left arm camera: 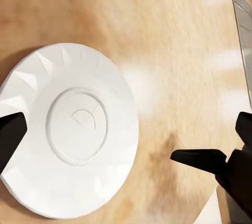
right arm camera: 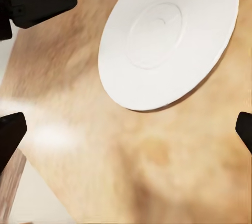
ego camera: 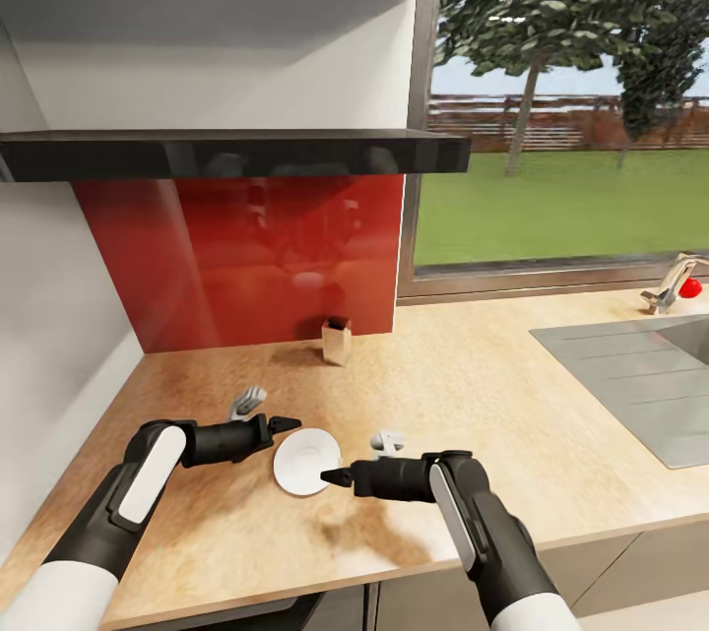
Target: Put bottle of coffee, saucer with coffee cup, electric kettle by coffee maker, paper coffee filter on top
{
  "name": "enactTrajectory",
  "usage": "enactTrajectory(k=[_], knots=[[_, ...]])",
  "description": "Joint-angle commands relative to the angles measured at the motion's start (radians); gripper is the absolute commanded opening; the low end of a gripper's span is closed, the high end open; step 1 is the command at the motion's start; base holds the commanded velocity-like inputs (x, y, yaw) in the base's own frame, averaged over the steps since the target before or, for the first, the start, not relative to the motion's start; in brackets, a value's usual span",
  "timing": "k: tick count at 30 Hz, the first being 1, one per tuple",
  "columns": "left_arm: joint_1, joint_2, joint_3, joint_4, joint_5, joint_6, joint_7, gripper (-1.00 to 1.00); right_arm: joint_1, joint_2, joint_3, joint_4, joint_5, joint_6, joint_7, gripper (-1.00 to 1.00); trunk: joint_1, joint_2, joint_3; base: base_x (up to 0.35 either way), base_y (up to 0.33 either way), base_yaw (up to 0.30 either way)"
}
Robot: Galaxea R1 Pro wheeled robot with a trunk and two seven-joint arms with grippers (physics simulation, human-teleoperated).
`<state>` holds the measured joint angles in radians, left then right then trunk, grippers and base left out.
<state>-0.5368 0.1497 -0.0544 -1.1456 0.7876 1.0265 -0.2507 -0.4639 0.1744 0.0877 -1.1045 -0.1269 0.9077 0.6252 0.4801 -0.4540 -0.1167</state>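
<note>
1. Head view: a white saucer (ego camera: 306,462) lies flat on the wooden countertop (ego camera: 463,385), near its front edge. The left gripper (ego camera: 286,424) points at the saucer's upper left rim, and the right gripper (ego camera: 335,477) points at its lower right rim, so the two face each other across the dish. From here each looks like a single dark tip, and I cannot tell the finger spread. A small brown box (ego camera: 337,340) stands upright by the red backsplash (ego camera: 246,257), well behind the saucer. A pale grey object (ego camera: 248,402) lies just behind the left arm, and a small white one (ego camera: 388,439) just behind the right arm; both are too small to identify. A sink (ego camera: 640,375) with a tap (ego camera: 673,283) sits far to the right.

2. Left wrist view: the saucer (left arm camera: 71,129) lies flat, and one dark finger (left arm camera: 11,136) overlaps its rim. The other finger sits far across bare wood, so the left gripper (left arm camera: 128,135) is wide apart and holds nothing.

3. Right wrist view: the saucer (right arm camera: 168,35) lies ahead of the right gripper (right arm camera: 126,132). Its fingers (right arm camera: 10,137) stand at opposite edges, spread wide over bare wood.
</note>
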Motion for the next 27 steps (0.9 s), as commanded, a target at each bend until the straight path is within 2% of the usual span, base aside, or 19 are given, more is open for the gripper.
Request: enactTrajectory(k=[1, 4, 7, 17, 27], knots=[[-0.001, 0.001, -0.001, 0.000, -0.010, 0.001, -0.010, 1.00, -0.001, 0.000, 0.006, -0.001, -0.010, 0.008, -0.005, 1.00, 0.001, -0.002, -0.002, 0.000, 0.000, 0.000], [0.000, 0.001, -0.001, 0.000, -0.009, 0.001, -0.010, 1.00, -0.001, 0.000, 0.031, -0.002, -0.010, 0.008, -0.005, 1.00, 0.001, -0.002, -0.002, 0.000, 0.000, 0.000], [0.000, 0.001, -0.001, -0.001, -0.008, 0.001, -0.010, 1.00, -0.001, 0.000, 0.038, -0.002, -0.010, 0.008, -0.005, 1.00, 0.001, -0.002, -0.002, 0.000, 0.000, 0.000], [0.000, 0.001, -0.002, 0.000, -0.008, 0.001, -0.010, 1.00, -0.001, 0.000, 0.040, -0.003, -0.010, 0.008, -0.005, 1.00, 0.001, -0.002, -0.002, 0.020, 0.000, 0.000], [0.004, -0.001, -0.002, 0.001, -0.008, 0.001, -0.010, 1.00, -0.001, 0.000, 0.040, -0.002, -0.010, 0.008, -0.005, 1.00, 0.001, -0.002, -0.002, 0.173, 0.000, 0.000]])
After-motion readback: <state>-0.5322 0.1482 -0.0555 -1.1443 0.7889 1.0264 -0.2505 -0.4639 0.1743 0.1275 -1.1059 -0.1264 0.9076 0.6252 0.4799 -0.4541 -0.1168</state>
